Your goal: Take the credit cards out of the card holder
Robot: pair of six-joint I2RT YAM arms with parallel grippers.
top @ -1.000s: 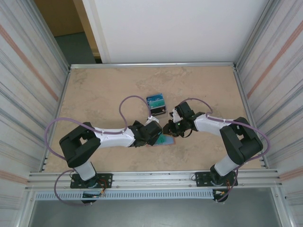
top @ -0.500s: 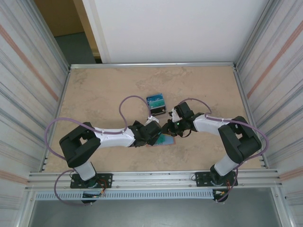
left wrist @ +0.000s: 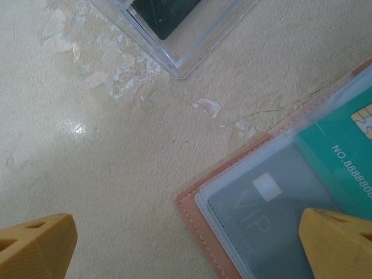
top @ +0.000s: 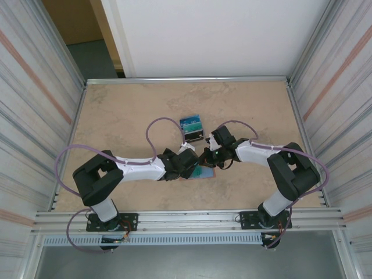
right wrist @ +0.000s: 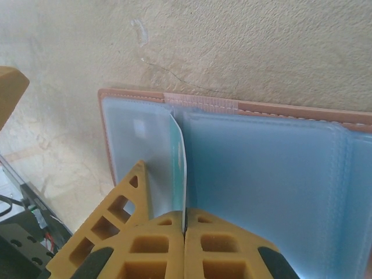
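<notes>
Beige tabletop (top: 116,116), tan blue-lined card holder (right wrist: 261,157)

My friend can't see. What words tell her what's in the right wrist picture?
The yellow jaws of the right gripper pinch the edge of a teal credit card standing up from the open card holder. The holder, pale blue inside with a tan border, lies flat on the beige table.
</notes>
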